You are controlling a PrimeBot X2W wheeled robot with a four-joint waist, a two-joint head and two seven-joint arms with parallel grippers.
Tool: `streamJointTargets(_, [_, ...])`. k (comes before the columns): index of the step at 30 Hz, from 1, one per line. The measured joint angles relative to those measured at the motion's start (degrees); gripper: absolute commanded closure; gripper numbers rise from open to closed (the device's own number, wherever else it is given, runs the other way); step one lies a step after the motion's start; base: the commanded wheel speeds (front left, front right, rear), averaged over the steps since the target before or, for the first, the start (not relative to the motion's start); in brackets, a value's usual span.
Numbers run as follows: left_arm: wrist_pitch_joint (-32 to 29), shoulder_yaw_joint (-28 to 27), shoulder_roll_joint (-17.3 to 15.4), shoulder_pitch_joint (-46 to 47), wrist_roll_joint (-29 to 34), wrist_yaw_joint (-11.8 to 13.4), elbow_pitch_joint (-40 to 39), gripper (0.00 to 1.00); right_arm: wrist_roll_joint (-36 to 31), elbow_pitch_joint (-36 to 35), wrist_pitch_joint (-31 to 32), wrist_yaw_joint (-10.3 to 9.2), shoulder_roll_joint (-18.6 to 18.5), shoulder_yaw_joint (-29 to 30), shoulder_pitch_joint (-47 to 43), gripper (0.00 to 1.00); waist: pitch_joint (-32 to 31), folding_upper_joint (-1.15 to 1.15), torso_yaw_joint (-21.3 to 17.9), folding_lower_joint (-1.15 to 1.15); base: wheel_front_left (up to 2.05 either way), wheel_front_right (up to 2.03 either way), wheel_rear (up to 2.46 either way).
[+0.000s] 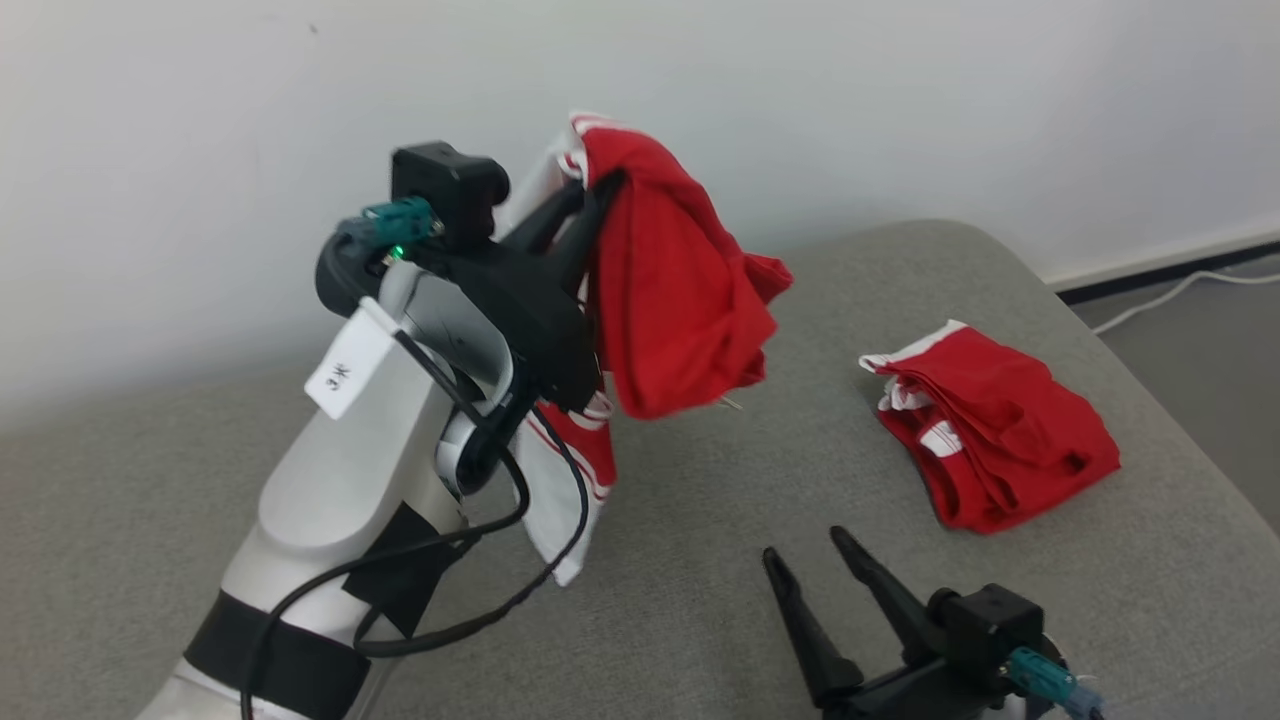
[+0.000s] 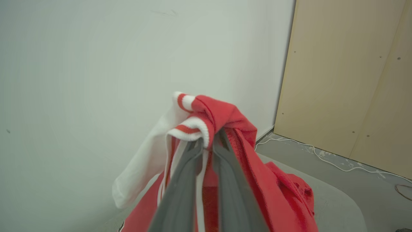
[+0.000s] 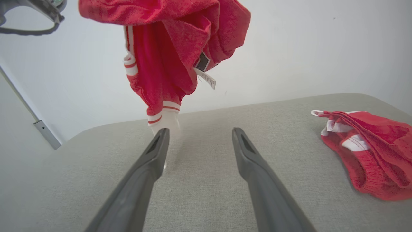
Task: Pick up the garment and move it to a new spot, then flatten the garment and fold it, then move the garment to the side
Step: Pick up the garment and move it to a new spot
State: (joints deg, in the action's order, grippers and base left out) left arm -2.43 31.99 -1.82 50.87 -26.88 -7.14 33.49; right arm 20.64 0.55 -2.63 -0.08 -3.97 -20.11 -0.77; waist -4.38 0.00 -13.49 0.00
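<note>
While the left gripper (image 1: 598, 195) holds its jaws clamped on a bunched red-and-white garment (image 1: 670, 290), lifted above the grey padded surface (image 1: 700, 480), the right gripper (image 1: 804, 545) hovers low in front, jaws wide apart and empty. The pick-and-move step appears to be in hand. Next, the cloth needs lowering onto bare surface, away from the second red garment (image 1: 1000, 440) lying folded at the right, then spreading flat. Which part is pinched lies buried in folds, and whether the white lower end brushes the surface is hard to tell.
</note>
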Motion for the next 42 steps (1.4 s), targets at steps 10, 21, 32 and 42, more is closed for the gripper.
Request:
streamJointTargets(10, [-1.16, 3.58, -4.25, -8.4, 0.11, -0.02, 9.5, 1.0, 0.11, -1.37, -0.99, -0.93, -1.09, 2.29, -1.04, 0.0, 3.76, 0.01, -0.83, 0.01, 0.0, 0.0, 0.0])
streamJointTargets(21, [1.45, -0.38, -9.26, -13.88, 0.01, 3.37, 17.49, 0.0, 0.11, -1.24, -0.99, -0.93, -1.29, 2.19, -0.54, 0.0, 5.05, 0.01, 6.49, 0.01, 0.0, 0.0, 0.0])
streamJointTargets(32, [8.82, -6.46, -12.26, -19.72, -3.75, 7.32, 18.58, 0.0, 0.11, 0.74, -0.92, -0.91, -0.97, 0.59, 0.21, 0.0, 3.08, 0.01, 9.09, 0.0, 0.0, 0.0, 0.0])
streamJointTargets(42, [17.14, -11.46, -12.09, -29.04, -7.15, 8.23, 7.91, 0.0, 1.25, 2.43, -2.7, -2.5, -1.16, 4.75, -1.26, 0.0, 0.71, 0.01, 8.86, 0.0, 0.0, 0.0, 0.0])
